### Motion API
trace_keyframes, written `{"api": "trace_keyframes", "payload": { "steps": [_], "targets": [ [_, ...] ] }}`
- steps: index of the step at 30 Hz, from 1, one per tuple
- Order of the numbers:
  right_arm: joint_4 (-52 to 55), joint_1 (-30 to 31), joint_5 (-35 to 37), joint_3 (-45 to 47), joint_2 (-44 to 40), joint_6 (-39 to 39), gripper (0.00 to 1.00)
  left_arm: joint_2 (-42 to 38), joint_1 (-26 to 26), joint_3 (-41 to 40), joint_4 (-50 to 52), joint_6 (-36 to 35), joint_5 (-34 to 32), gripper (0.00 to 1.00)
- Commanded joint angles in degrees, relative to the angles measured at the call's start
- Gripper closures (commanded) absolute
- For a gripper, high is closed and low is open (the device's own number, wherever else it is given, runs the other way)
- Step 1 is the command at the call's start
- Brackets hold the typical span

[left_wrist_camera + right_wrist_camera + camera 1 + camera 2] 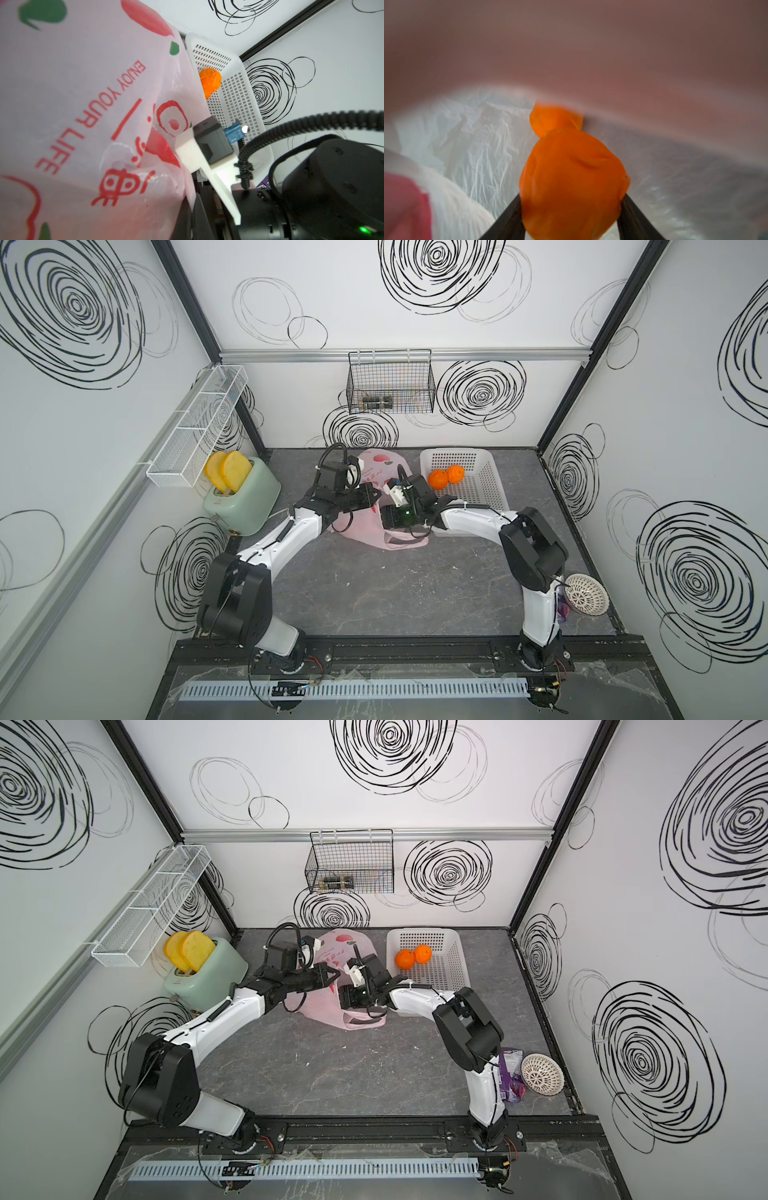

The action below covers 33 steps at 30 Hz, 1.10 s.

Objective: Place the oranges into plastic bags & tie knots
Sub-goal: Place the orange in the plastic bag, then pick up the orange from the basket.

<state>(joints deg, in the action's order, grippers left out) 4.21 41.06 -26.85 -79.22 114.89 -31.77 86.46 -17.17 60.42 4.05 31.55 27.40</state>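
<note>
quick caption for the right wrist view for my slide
Right tool holding an orange inside the pink bag, a second orange lying just beyond it.

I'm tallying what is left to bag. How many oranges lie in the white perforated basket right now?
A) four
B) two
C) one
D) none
B: in a top view an orange and another orange sit touching, side by side, in the white perforated basket, near its end closest to the pink bag.
</note>
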Motion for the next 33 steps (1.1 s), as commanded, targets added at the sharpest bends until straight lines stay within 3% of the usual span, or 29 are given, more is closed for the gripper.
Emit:
{"api": "trace_keyframes", "payload": {
  "steps": [1, 6, 12, 18, 24, 29, 33],
  "targets": [
    [1.49, 0.69, -1.60, -1.73, 0.25, -0.62, 0.30, -1.46, 0.29, -1.07, -3.35, 0.48, 1.21, 1.00],
    [3.77, -0.65, -0.22, -1.43, -2.15, 0.90, 0.17, -1.63, 0.38, -1.62, -3.26, 0.19, 0.86, 1.00],
    [4.16, -2.65, -0.64, 2.42, -8.19, 1.14, 0.15, -1.99, 0.47, -2.49, -3.35, 0.35, 0.38, 1.00],
    [7.62, -6.02, -0.28, 8.48, -20.32, 2.49, 0.22, -2.23, 0.19, -2.50, -2.74, 0.06, -0.10, 1.00],
    [6.50, -15.35, 2.35, 15.40, -31.68, 3.58, 0.20, -1.99, -0.46, -4.41, -4.60, 0.87, 0.19, 1.00],
    [6.41, -25.07, 3.17, 13.99, -28.00, 5.88, 0.18, -1.47, -1.18, -4.36, -5.06, 1.06, 0.43, 1.00],
    [9.62, -31.39, 5.70, 6.29, -17.54, 6.52, 0.17, -1.14, -1.31, -4.30, -5.04, 0.80, 0.46, 1.00]
  ]
}}
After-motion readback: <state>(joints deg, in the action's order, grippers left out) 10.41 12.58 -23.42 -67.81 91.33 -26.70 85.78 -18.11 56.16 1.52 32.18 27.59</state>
